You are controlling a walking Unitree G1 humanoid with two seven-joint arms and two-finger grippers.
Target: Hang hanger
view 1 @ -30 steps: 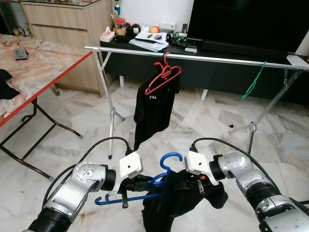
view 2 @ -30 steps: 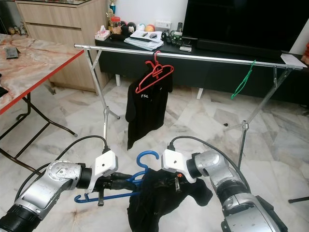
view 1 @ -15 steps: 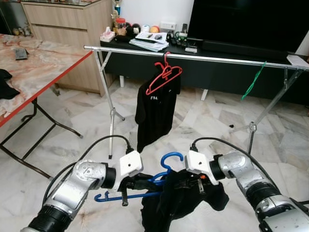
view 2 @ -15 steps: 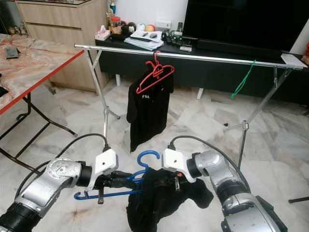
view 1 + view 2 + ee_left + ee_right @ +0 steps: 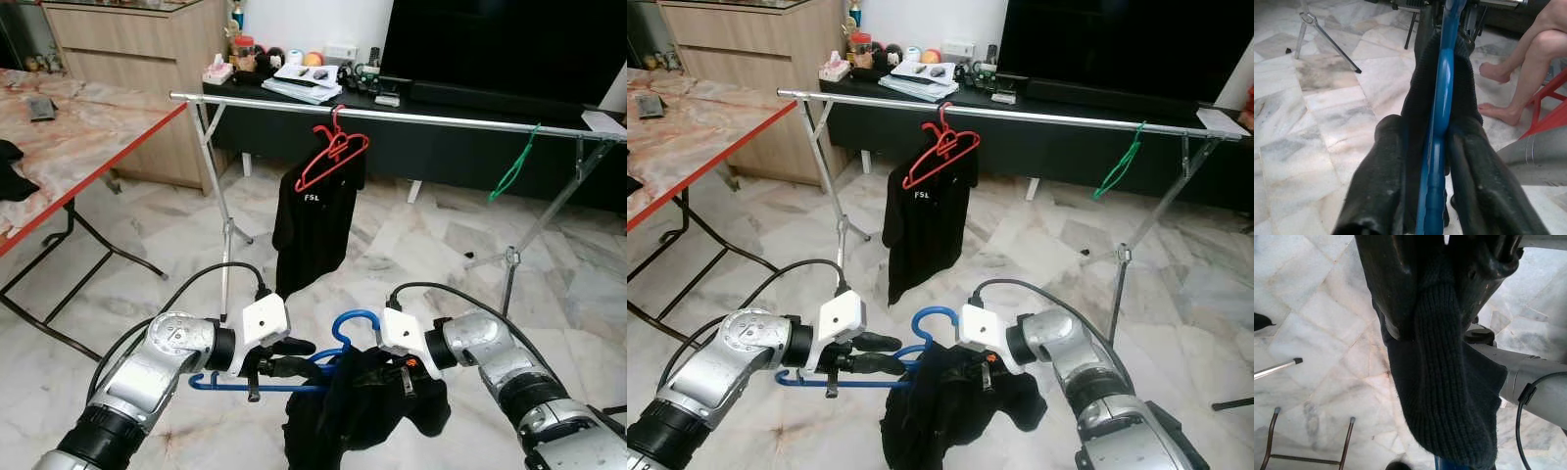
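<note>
— While the blue hanger point(image 5: 294, 377) is hanging low between both arms, what is differing?
— It is sitting more level now; left gripper point(image 5: 294, 357) is open around its bar, right gripper point(image 5: 407, 375) is clamping the black garment point(image 5: 362, 411).

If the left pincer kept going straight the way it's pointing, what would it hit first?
The left pincer points across toward the robot's right, along the blue hanger between its fingers. First in line is the black garment draped there, then probably the right pincer behind it; depth is unclear.
</note>
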